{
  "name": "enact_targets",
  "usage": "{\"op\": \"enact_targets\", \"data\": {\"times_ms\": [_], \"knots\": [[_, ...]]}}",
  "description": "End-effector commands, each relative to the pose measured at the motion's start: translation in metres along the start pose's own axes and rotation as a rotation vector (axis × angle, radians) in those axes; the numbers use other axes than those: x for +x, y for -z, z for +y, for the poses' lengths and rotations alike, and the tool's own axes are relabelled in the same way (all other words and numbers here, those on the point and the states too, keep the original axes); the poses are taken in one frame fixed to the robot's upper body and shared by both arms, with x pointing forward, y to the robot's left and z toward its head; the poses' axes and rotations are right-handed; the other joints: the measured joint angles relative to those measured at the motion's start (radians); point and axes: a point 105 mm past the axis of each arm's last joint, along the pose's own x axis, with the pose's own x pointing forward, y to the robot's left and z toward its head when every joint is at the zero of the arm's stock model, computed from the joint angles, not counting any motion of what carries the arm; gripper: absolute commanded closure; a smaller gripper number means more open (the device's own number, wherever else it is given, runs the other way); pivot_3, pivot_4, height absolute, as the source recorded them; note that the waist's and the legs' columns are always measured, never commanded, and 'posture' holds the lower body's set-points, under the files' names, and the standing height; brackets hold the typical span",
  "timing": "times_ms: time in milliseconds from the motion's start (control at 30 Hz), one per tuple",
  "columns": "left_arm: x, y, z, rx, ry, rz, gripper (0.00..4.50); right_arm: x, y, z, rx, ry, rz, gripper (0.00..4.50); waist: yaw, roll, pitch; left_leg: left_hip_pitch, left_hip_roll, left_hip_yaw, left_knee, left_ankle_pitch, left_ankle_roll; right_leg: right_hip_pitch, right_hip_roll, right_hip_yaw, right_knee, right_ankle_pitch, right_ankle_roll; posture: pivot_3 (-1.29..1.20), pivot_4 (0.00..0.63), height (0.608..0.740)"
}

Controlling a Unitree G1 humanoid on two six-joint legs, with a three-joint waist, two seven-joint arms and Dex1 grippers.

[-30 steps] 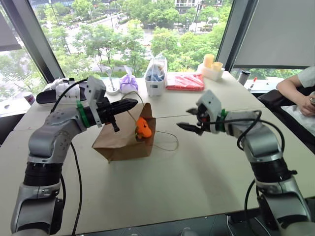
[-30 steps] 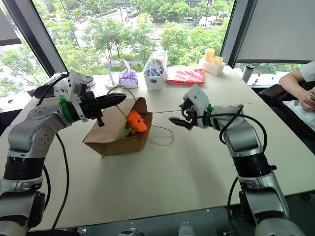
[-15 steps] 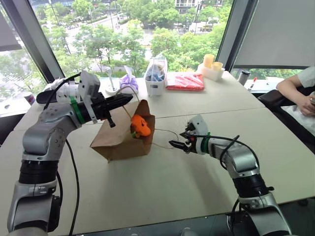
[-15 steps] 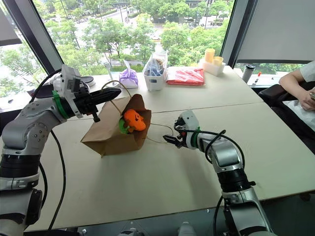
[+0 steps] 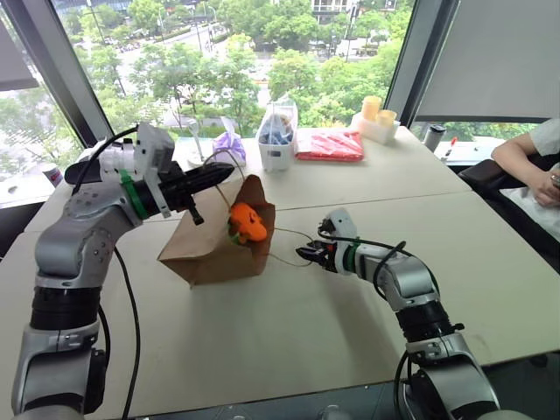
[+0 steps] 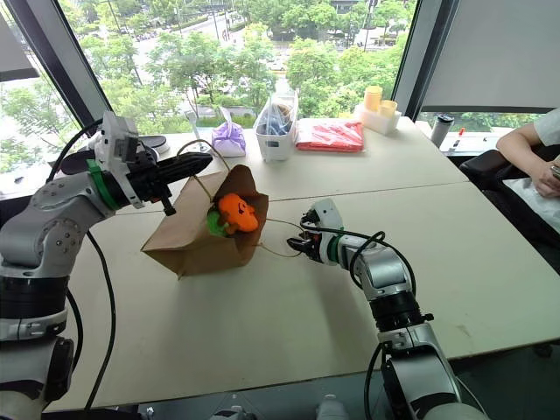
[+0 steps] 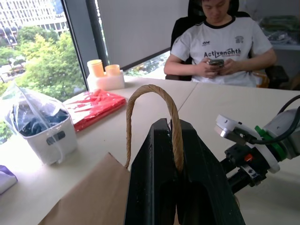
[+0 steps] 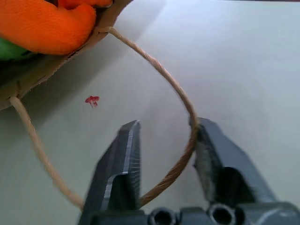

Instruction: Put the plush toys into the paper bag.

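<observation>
Brown kraft paper bag [image 5: 213, 248] lying on its side, left of the table's [image 5: 289, 332] middle, mouth toward the right. Orange plush toy [image 5: 248, 224] with dark face marks at the mouth, green plush toy [image 6: 213, 224] just beside it, both partly inside.

Upper cord handle [image 7: 154, 112] looped over and pinched between pressed-together fingers of left gripper [image 5: 229, 173], lifted above the bag's upper edge. Lower cord handle [image 8: 180, 140] lying on the tabletop right of the bag mouth, passing between the two black fingers of right gripper [image 8: 166, 161]; fingers narrowly apart around the cord, one finger [image 8: 213, 159] touching it, no firm pinch visible. Right gripper low over the table, just beside the bag mouth.

Small red mark [image 8: 92, 100] on the tabletop near the lower handle.

Along the table's far edge: purple tied pouch [image 5: 229, 146], white tub with clear plastic bag of blue items [image 5: 278, 138], flat red packet [image 5: 330, 145], white tray with two pale yellow cups [image 5: 376, 121], dark tumbler [image 5: 433, 137] toward the far right corner.

Seated person [image 7: 224, 44] in white printed T-shirt beyond the table's right edge, holding a phone.
</observation>
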Motion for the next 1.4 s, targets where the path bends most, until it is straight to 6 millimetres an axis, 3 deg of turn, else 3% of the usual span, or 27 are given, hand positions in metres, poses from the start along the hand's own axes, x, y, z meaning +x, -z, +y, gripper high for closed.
{"op": "enact_targets", "data": {"times_ms": [33, 200, 467, 667, 833, 1067, 1300, 1400], "knots": [[-0.005, -0.014, -0.001, 0.042, -0.005, -0.024, 4.50, -0.006, -0.029, 0.006, -0.024, -0.027, -0.098, 4.45, 0.000, 0.000, 0.000, 0.000, 0.000, 0.000, 0.000, 0.000, 0.000, 0.000, 0.000, 0.000, 0.000, 0.000, 0.000, 0.00, 0.150, 0.740], [-0.005, -0.013, -0.002, 0.041, -0.002, -0.021, 4.50, -0.026, -0.059, 0.011, -0.006, -0.049, -0.169, 4.45, 0.001, 0.000, 0.000, 0.000, 0.000, 0.000, 0.000, 0.000, 0.000, 0.000, 0.000, 0.000, 0.000, 0.000, 0.000, 0.00, 0.150, 0.740], [-0.002, -0.015, -0.004, 0.031, 0.021, -0.024, 4.50, -0.087, -0.140, 0.018, 0.029, -0.101, -0.377, 4.45, 0.003, 0.000, 0.000, 0.000, 0.000, -0.003, 0.000, -0.001, 0.002, 0.000, 0.000, 0.000, 0.000, 0.000, 0.000, 0.00, 0.150, 0.740], [0.001, -0.017, -0.006, 0.001, 0.031, -0.045, 4.50, -0.120, -0.183, 0.020, 0.099, -0.130, -0.458, 4.45, 0.002, 0.000, 0.000, 0.000, 0.000, -0.002, 0.000, -0.001, 0.002, 0.000, 0.000, 0.000, 0.000, 0.000, 0.000, 0.00, 0.150, 0.740], [0.002, -0.021, -0.009, -0.049, 0.029, -0.077, 4.50, -0.122, -0.195, 0.028, 0.153, -0.156, -0.412, 4.45, 0.001, 0.000, 0.000, 0.000, 0.001, -0.002, -0.001, -0.002, 0.003, 0.000, 0.000, 0.000, 0.000, 0.000, 0.000, 0.00, 0.150, 0.740], [0.001, -0.026, -0.012, -0.085, 0.026, -0.091, 4.50, -0.113, -0.200, 0.019, 0.257, -0.137, -0.360, 4.45, 0.001, 0.000, 0.000, 0.000, 0.000, -0.002, -0.001, -0.002, 0.004, 0.000, 0.000, 0.000, 0.000, 0.000, 0.000, 0.00, 0.150, 0.740], [0.004, -0.018, -0.019, -0.087, 0.023, -0.076, 4.50, -0.092, -0.172, 0.010, 0.255, -0.093, -0.300, 4.45, 0.001, 0.000, 0.000, 0.000, 0.000, 0.001, -0.001, -0.002, 0.004, 0.000, 0.000, 0.000, 0.000, 0.000, 0.000, 0.00, 0.150, 0.740], [0.009, 0.000, -0.023, -0.098, 0.015, -0.028, 4.50, -0.081, -0.154, 0.006, 0.251, -0.058, -0.253, 4.45, 0.001, 0.000, 0.000, 0.000, 0.000, 0.001, 0.000, -0.002, 0.004, 0.000, 0.000, 0.000, 0.000, 0.000, 0.000, 0.00, 0.150, 0.740]]}}
